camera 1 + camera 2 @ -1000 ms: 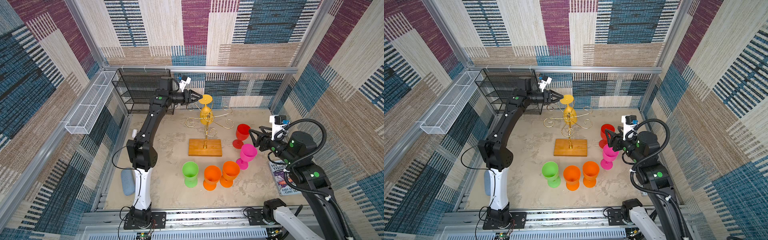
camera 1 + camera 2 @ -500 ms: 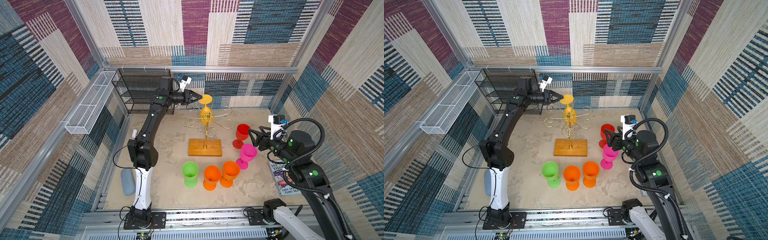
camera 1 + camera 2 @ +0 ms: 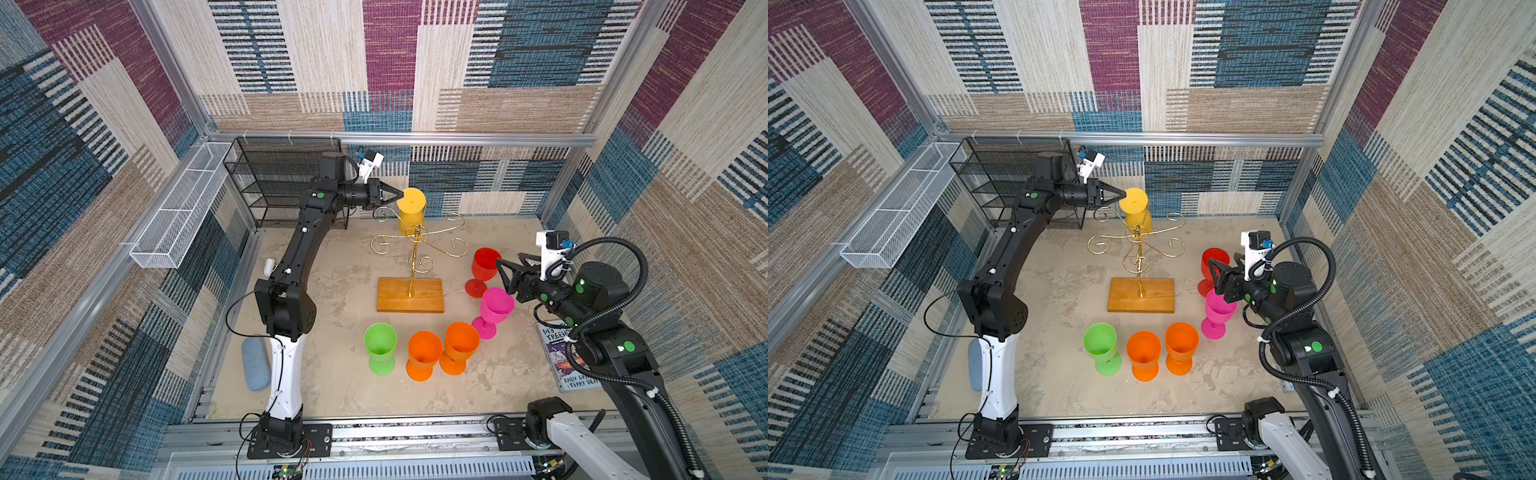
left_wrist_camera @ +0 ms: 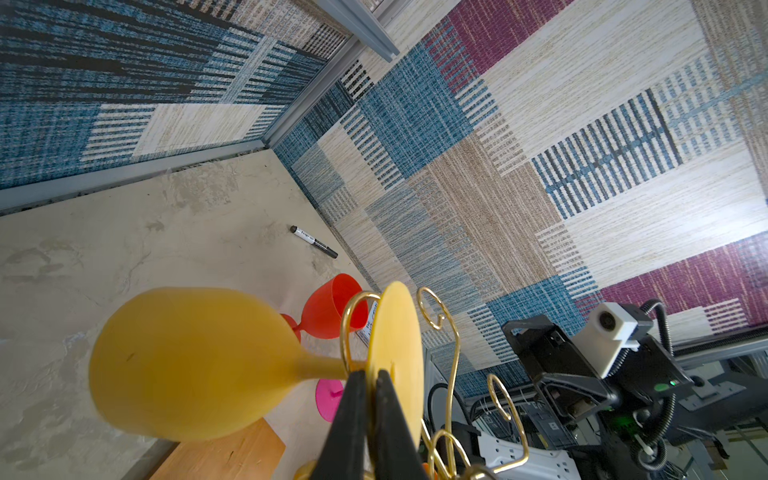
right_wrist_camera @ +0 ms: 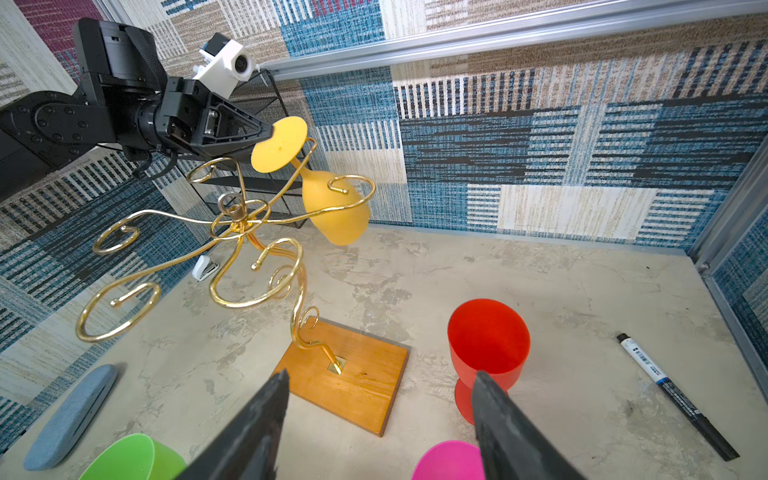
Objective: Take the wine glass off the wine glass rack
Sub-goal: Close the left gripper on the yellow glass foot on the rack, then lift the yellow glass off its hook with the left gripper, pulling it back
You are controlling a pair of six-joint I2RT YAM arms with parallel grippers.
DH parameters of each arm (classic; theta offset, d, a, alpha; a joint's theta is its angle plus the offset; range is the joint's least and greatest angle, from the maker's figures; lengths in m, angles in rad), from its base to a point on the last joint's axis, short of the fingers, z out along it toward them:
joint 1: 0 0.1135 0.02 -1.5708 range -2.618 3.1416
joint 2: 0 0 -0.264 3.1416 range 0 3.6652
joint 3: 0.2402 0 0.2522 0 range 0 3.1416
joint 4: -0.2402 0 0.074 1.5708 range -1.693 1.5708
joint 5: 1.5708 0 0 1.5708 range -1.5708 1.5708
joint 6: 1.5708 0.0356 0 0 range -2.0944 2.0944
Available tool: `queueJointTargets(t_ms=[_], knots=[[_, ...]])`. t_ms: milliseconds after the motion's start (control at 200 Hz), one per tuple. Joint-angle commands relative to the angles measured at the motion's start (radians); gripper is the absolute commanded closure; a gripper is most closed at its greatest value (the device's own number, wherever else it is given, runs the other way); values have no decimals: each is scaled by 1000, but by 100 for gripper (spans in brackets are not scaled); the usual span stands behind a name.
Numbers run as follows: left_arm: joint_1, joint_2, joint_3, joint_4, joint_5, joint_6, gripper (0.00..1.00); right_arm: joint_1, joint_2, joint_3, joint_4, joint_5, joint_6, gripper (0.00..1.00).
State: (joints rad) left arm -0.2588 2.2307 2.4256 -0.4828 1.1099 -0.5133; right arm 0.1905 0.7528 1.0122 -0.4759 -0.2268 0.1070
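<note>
Left wrist view: the left gripper (image 4: 371,376) just shut on the wine glass (image 4: 187,361) foot, so lifting it off the wine glass rack (image 5: 365,386) comes next. The right gripper (image 5: 380,376) is open.

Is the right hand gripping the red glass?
No: the right hand's jaws stand open and empty, with the red glass upright beyond them.

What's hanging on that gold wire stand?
One yellow wine glass hangs upside down from a scroll of the wine glass rack; the other scrolls are bare. The left gripper pinches its foot, whose edge the jaws cover.
</note>
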Motion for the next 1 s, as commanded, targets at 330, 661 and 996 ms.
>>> queueJointTargets(t_ms=[330, 661, 996], knots=[[15, -6, -21, 208, 48, -221, 100, 1, -9, -6, 20, -5, -2, 29], [20, 1, -73, 411, 64, -396, 100, 1, -15, -12, 18, -8, -3, 29], [10, 18, -94, 562, 105, -515, 100, 1, -14, -18, 22, -10, -4, 29]])
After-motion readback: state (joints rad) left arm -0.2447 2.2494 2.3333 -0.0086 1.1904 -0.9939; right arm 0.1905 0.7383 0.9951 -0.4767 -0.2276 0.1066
